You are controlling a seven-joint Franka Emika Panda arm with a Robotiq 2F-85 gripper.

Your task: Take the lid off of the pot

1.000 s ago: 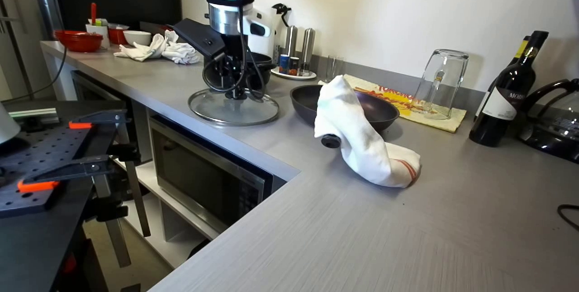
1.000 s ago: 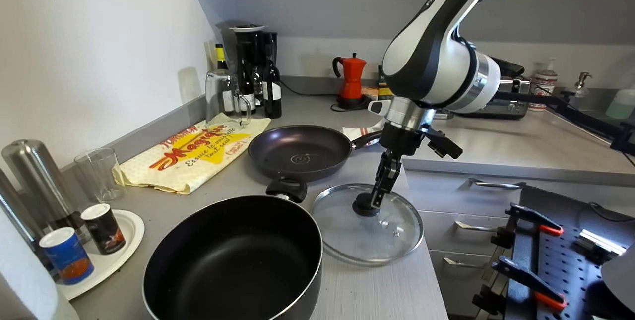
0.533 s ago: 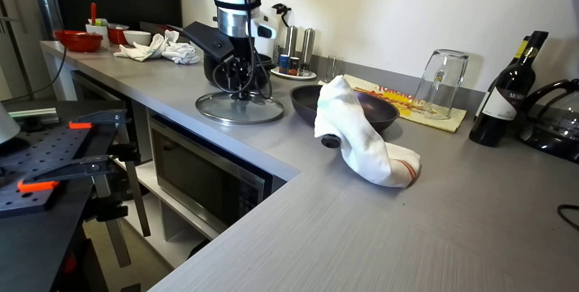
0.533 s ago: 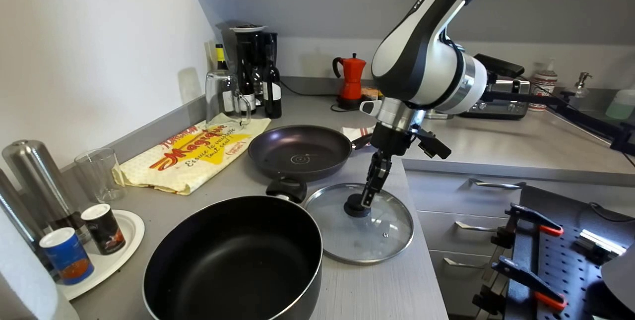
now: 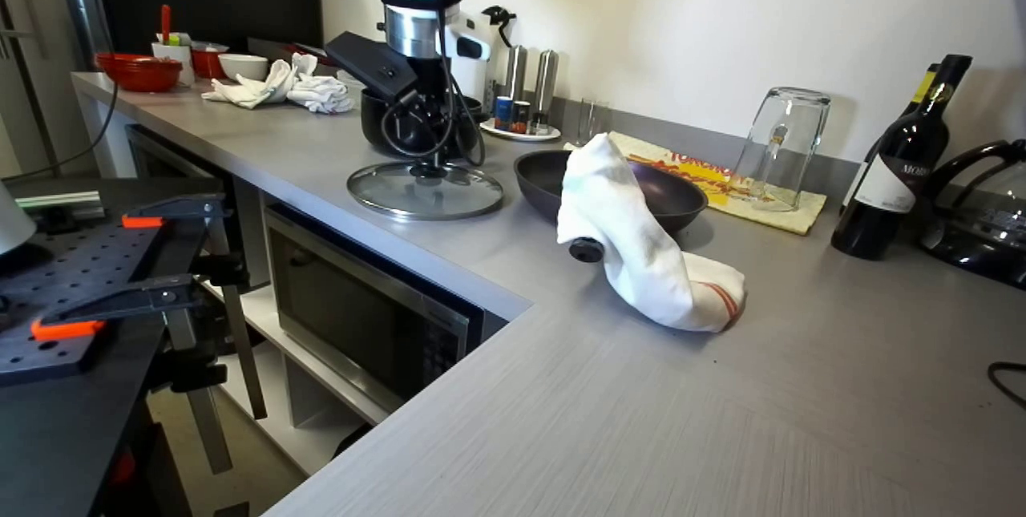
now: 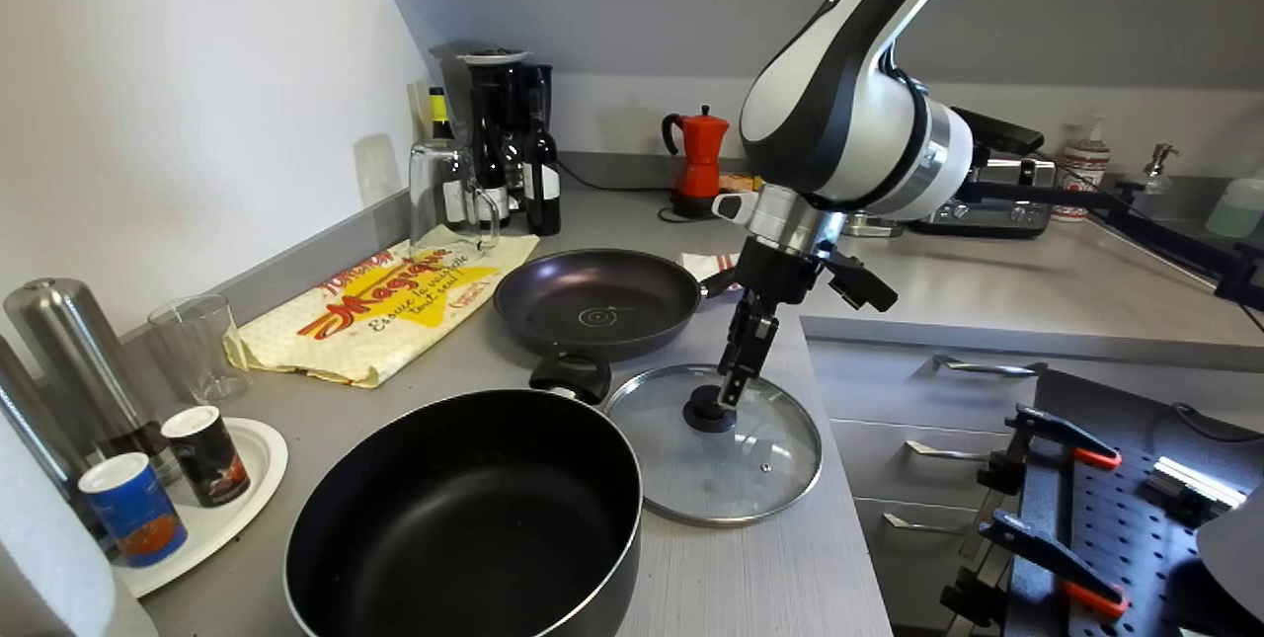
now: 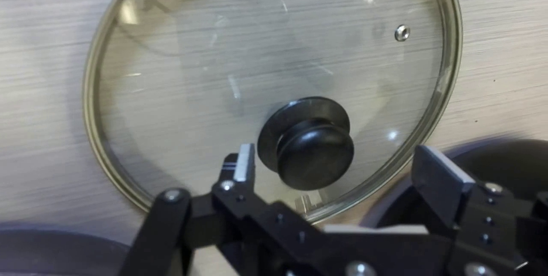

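Observation:
The round glass lid (image 6: 731, 459) with its metal rim lies on the counter beside the black pot (image 6: 474, 459), whose inside shows uncovered. In the wrist view the lid (image 7: 192, 75) fills most of the picture, its black knob (image 7: 317, 156) standing up near the middle. My gripper (image 7: 334, 156) is open around the knob, one finger on each side with a visible gap to it. From an exterior view the gripper (image 6: 729, 395) points down at the knob, tilted. The pot (image 5: 381, 128) is partly hidden behind the arm in an exterior view.
A dark frying pan (image 6: 597, 306) sits close behind the lid, its handle under a white towel (image 5: 641, 252). The pot's handle (image 6: 571, 377) reaches toward the pan. The counter's front edge (image 5: 449, 260) runs near the lid. A glass mug (image 5: 781, 148) stands farther off.
The lid has shifted a little toward the pot and come to rest flat on the counter. My gripper has let go of the knob, its fingers now apart and slightly higher.

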